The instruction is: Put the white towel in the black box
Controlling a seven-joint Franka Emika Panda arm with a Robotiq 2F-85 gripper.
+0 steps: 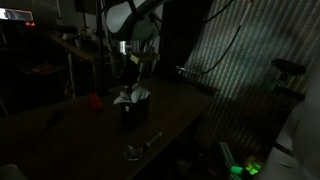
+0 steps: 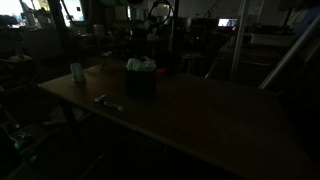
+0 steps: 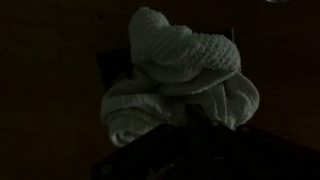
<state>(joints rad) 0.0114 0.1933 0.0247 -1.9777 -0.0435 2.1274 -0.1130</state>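
Note:
The white towel (image 1: 130, 95) lies bunched on top of the black box (image 1: 133, 113) on the dark table. It also shows in an exterior view (image 2: 141, 65), over the box (image 2: 140, 84). My gripper (image 1: 135, 66) hangs just above the towel. In the wrist view the towel (image 3: 180, 80) fills the middle, crumpled in folds. The gripper's dark fingers (image 3: 193, 120) sit low in front of it. The fingers are shut.
A small red object (image 1: 95, 100) lies beside the box. A metal item (image 1: 140, 149) lies near the table's front edge and shows in an exterior view (image 2: 106, 100) too. A pale cup (image 2: 76, 72) stands near a table corner. Dim clutter surrounds the table.

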